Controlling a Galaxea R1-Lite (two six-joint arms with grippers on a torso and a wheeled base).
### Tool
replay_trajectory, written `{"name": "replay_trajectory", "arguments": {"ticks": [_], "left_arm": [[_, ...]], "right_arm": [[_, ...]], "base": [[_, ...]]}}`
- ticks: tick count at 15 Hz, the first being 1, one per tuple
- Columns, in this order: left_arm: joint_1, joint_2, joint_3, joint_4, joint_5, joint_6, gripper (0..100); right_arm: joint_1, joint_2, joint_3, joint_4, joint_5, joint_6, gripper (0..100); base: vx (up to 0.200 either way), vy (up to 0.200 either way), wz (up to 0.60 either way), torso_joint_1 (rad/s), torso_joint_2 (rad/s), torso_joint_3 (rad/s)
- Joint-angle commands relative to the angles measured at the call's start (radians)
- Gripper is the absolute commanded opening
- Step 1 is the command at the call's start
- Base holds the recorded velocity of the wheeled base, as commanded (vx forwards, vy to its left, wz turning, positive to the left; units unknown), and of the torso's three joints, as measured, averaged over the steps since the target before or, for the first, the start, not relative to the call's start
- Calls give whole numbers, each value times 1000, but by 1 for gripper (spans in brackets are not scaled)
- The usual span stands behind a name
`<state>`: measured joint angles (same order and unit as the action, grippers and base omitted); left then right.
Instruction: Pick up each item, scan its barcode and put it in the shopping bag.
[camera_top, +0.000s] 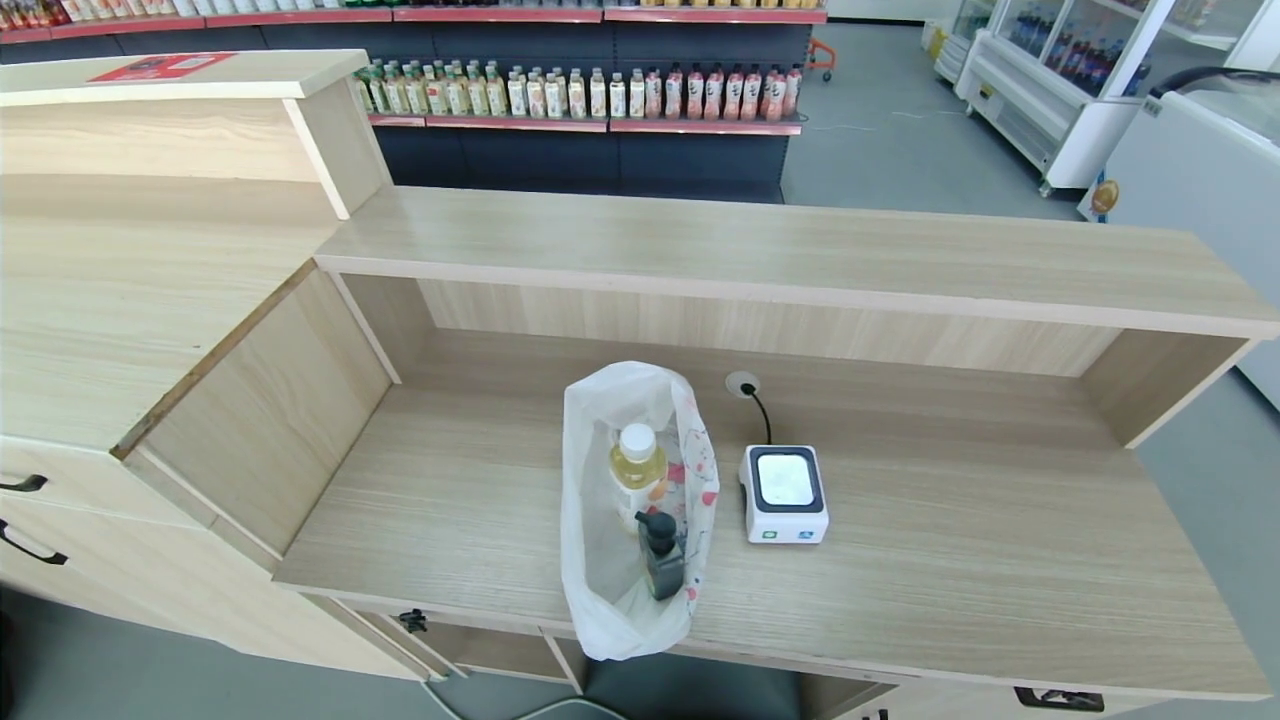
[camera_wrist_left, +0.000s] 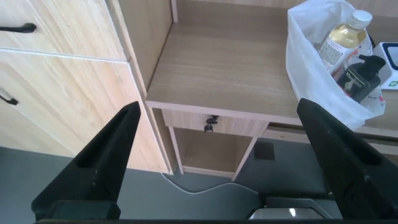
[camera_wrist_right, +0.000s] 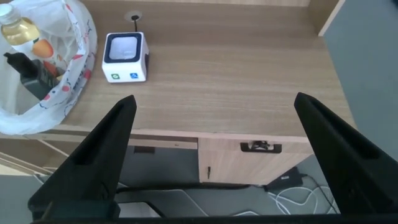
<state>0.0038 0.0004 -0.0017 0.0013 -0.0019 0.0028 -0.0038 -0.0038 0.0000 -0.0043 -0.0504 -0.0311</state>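
From the wrist cameras the left gripper (camera_wrist_left: 217, 171) and right gripper (camera_wrist_right: 214, 165) gaped wide before the counter (camera_top: 950, 560), where the shopping bag (camera_top: 590, 600), just beside the scanner (camera_top: 785, 493), held a yellow drink bottle (camera_top: 638, 468) and a dark pump bottle (camera_top: 660, 560), stocked shelves (camera_top: 580, 95) standing behind.

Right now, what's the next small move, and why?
Probably just keep both arms parked off the counter. The only items I see, the yellow bottle and the dark pump bottle, already stand in the shopping bag beside the scanner. The left gripper and right gripper are open and hold nothing.
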Motion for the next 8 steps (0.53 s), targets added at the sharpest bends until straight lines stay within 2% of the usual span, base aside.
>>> {"name": "replay_trajectory", "arguments": {"ticks": [1, 3, 8], "left_arm": [[-1, 0, 0, 2, 0, 0, 100], [-1, 0, 0, 0, 0, 0, 100], [-1, 1, 0, 2, 0, -1, 100]], "right_arm": [[-1, 4, 0, 0, 0, -1, 100], [-1, 4, 0, 0, 0, -1, 100], [-1, 4, 0, 0, 0, -1, 100]], "base": [[0, -200, 0, 22, 7, -2], [0, -200, 0, 7, -2, 5], [0, 0, 0, 0, 0, 0]]}}
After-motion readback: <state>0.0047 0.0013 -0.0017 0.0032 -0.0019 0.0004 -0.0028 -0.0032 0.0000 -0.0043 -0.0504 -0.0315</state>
